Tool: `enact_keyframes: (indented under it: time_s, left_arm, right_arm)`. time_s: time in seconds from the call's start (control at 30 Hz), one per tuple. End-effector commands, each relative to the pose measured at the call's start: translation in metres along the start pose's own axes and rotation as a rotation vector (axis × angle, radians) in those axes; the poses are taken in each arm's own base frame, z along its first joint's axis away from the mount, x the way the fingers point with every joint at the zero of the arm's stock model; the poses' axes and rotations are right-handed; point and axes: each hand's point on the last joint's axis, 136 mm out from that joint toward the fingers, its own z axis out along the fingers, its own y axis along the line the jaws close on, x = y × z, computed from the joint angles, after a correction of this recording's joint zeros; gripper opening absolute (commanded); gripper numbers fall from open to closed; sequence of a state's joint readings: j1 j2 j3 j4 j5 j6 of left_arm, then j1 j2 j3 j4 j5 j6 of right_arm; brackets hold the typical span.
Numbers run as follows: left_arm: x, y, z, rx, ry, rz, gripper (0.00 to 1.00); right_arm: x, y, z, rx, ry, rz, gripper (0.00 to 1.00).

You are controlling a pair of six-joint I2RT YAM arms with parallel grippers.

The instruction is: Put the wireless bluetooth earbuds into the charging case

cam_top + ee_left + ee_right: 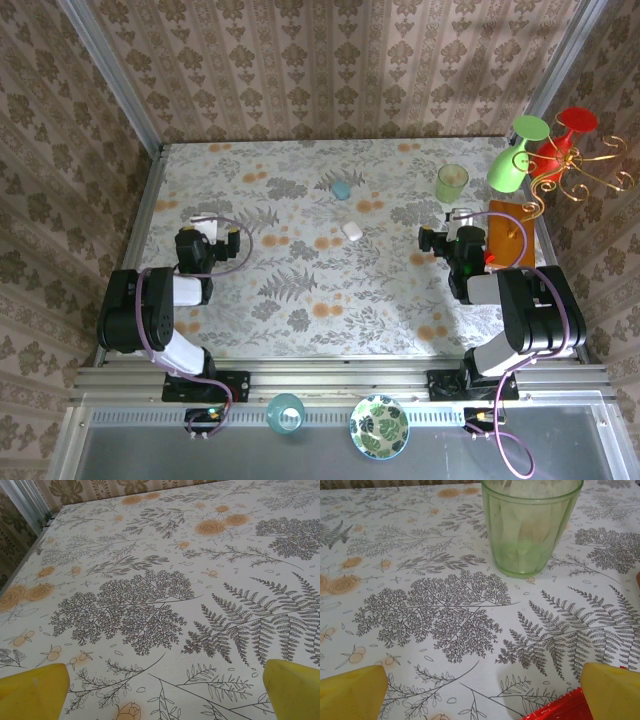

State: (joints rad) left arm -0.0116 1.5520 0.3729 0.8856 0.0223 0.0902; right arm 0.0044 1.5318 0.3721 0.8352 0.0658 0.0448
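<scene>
My left fingers [205,228] stand spread wide over the left side of the counter [300,300], which is covered in a pale cloth printed with grey ferns and orange flowers. They hold nothing. In my left wrist view their yellow pads [32,692] sit at the two lower corners with bare cloth between them.

My right fingers [461,218] are spread just as wide and are also empty, over the right side. Ahead of their yellow pads [612,690] a translucent green plastic tumbler [530,525] stands upright. The edge of a shiny red object [560,710] shows beside the right-hand pad; I cannot tell what it is.

The small glossy white pebble-shaped charging case [352,230] lies near the middle of the counter, between my two arms and well apart from both sets of fingers. I cannot tell whether its lid is up. A light teal-blue rounded lump [341,188] lies just beyond it, not touching. The earbuds are too small for me to pick out from above.

A flat orange board [510,232] lies just right of my right fingers.
</scene>
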Motion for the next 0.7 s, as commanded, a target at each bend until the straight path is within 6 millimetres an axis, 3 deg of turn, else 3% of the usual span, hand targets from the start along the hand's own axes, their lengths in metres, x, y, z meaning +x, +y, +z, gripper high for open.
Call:
enact_keyframes:
  time_s: [0.0, 0.67]
  left_arm:
    - [-0.0137, 0.0054, 0.0028, -0.026, -0.037, -0.024, 1.0]
    - [-0.014, 0.0028, 0.003, -0.027, -0.038, -0.009, 1.0]
  right_arm:
    - [-0.0218, 0.0016, 0.0028, -0.013, -0.068, 0.015, 1.0]
    - [-0.0216, 0.0022, 0.0032, -0.002, -0.064, 0.005, 1.0]
